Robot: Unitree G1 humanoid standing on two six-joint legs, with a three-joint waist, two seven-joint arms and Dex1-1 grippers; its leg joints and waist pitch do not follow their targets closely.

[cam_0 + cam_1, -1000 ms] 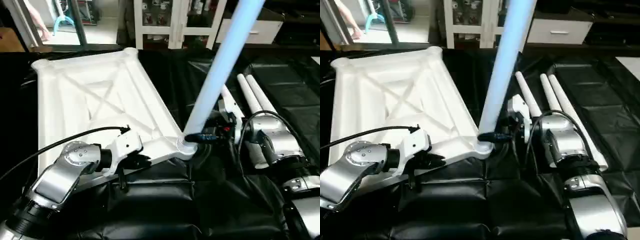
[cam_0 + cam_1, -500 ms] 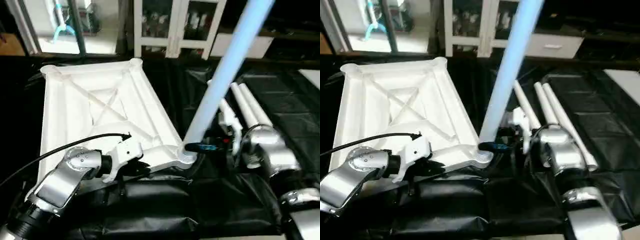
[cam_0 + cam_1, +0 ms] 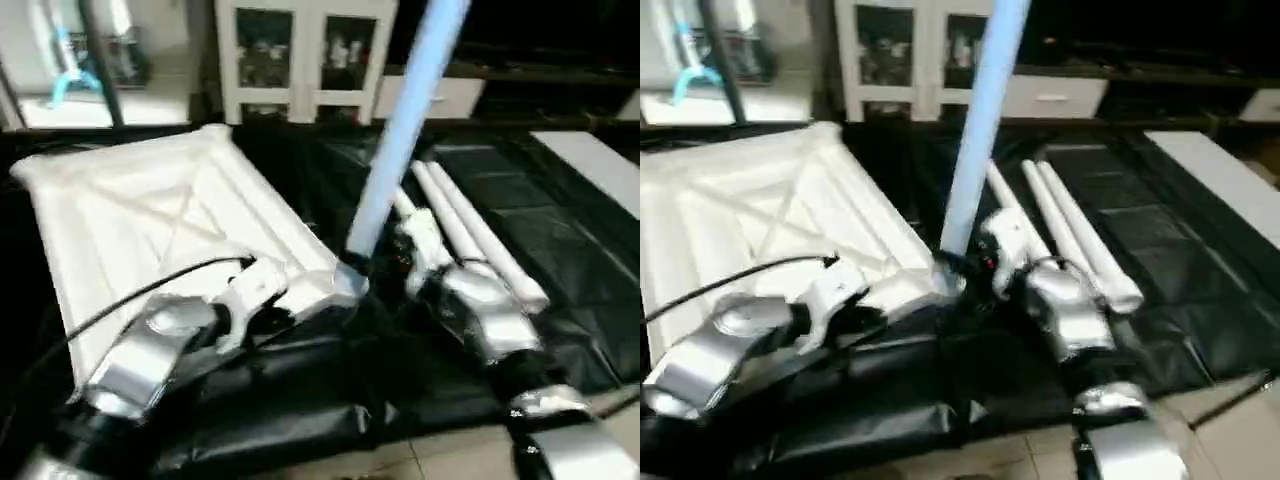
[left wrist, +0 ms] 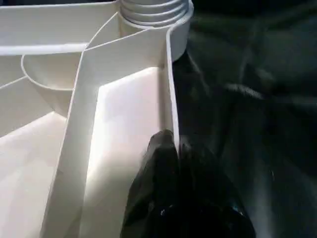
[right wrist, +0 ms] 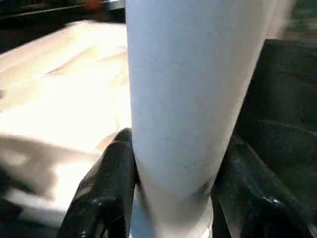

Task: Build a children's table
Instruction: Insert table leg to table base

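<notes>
While the head views show the upturned tabletop (image 3: 150,215) on the black sheet (image 3: 560,230) with one leg (image 3: 400,130) standing in its near corner socket (image 3: 345,283) and spare legs (image 3: 470,235) beside, the left wrist view shows the left end effector (image 4: 173,148) pinched on the tabletop's rim. Seen from the right wrist, the right end effector (image 5: 173,178) clasps the leg; it should press straight down the socket's axis while the left steadies.

My view swung toward 3 o'clock, so the tabletop (image 3: 150,230) slid toward 9 o'clock in my sight and pale floor came in at 6 o'clock. My right forearm (image 3: 480,320) turned inward, now reaching toward 11 o'clock at the leg (image 3: 395,140), which leaned a little less than before.
</notes>
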